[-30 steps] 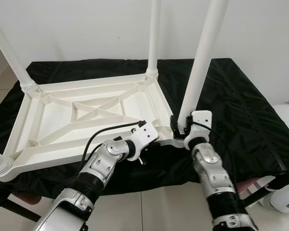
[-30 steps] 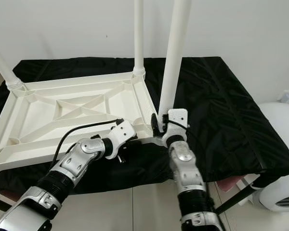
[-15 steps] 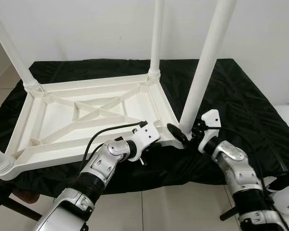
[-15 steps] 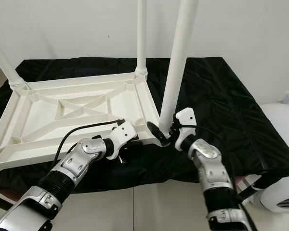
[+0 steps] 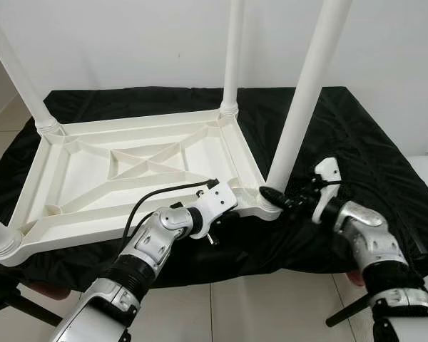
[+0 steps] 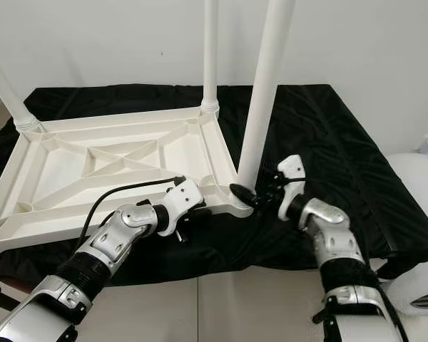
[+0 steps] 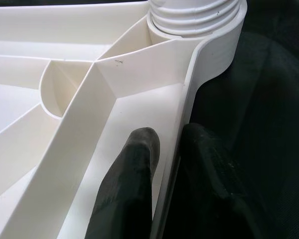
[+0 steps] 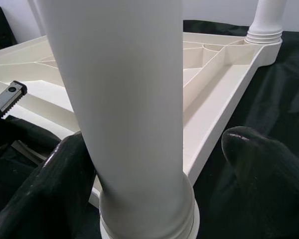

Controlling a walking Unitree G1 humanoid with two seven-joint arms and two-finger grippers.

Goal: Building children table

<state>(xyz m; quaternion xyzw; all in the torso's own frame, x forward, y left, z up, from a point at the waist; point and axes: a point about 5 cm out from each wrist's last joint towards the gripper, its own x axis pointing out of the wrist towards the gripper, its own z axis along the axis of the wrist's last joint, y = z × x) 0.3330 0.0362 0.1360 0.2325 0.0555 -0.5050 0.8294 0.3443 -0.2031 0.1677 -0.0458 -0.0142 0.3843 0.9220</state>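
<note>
**A:** Head views first. Where's the table?

**B:** The white plastic table top [image 5: 135,167] lies upside down on a black cloth [image 5: 357,135] over a stand, legs pointing up. The near right leg [image 5: 304,107] stands in its corner socket. The left gripper [image 5: 225,214] is at the near rim, just left of that corner. The right gripper [image 6: 260,194] reaches in from the right, at the foot of that leg.

**A:** Left wrist view?

**B:** Its fingers [image 7: 134,169] pinch the thin rim wall, one inside, one outside, nearly closed on it. The ribbed collar [image 7: 197,17] of the leg sits just beyond.

**A:** Right wrist view?

**B:** The fingers [image 8: 55,184] stand wide apart either side of the leg; the left-hand one looks to touch it, the other stands clear. Nothing is gripped.

**A:** How will it handle?

**B:** I'd judge it light, hollow and stiff, with ribs bracing the underside. The smooth round leg looks slippery, so grip low, near the collar, where it's steadiest. The rim wall is a good hold for bracing.

**A:** Any writing?

**B:** No brand or label that I can read.
</note>
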